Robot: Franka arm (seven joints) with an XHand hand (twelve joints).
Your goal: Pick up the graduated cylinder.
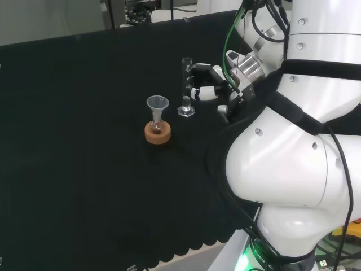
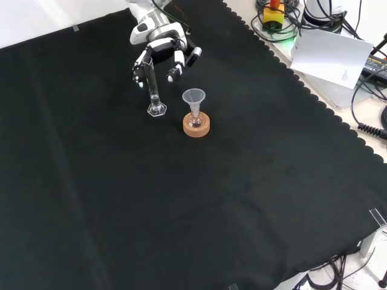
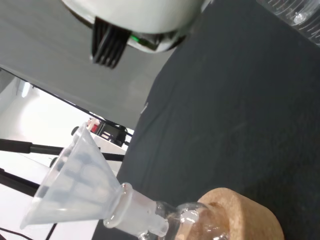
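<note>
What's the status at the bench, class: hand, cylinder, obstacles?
Hand open, fingers beside the cylinder's upper part. Graduated cylinder upright on cloth, not lifted. Funnel in flask on cork ring stands close by.

— What does the graduated cylinder [image 1: 186, 84] look like?

— It is a thin, tall tube of clear glass or plastic, with a flat hexagonal foot and a small rim at the top.

— How does it stand?

— Upright on its foot, on the black cloth [image 1: 79, 169]. In the front view the graduated cylinder [image 2: 153, 87] is in the upper left part of the cloth, and its foot lies flat on the fabric.

— Is there something inside?

— I cannot tell — the wall is transparent and no liquid level is plain. In the wrist view a ribbed clear piece shows at one corner, probably part of it.
</note>
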